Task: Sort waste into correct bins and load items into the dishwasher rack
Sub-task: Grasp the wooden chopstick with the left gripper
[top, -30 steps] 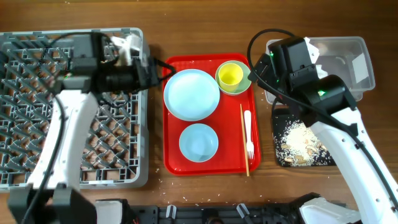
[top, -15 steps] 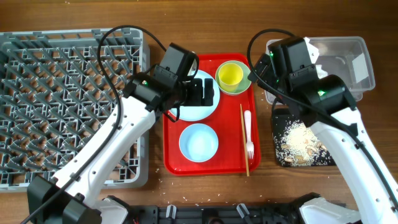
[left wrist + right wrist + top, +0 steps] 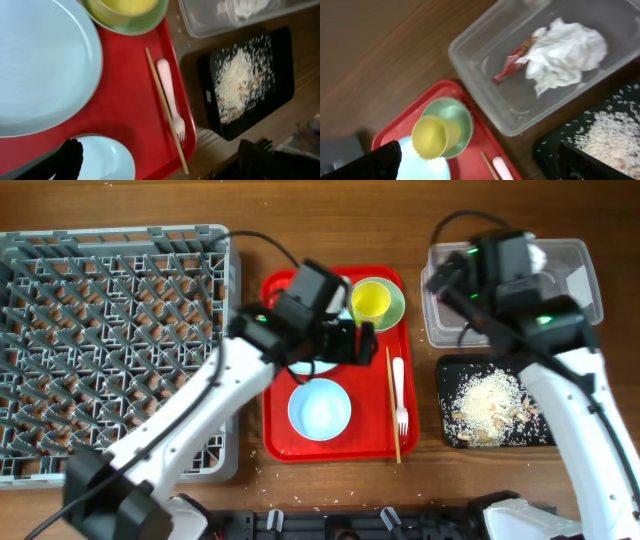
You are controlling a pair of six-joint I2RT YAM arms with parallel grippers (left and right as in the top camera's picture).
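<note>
Red wrapper by white tissue in tub, R wrist only, L end effector, R end effector both released

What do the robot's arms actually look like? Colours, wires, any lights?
The left arm and right arm are smooth white tubes joined by boxy black blocks. Thin black cables loop off each. Small green lights glow on the right arm's blocks. The left gripper and right gripper are black.

Likely a lab bench; wooden table bears dishwasher rack and red tray.
</note>
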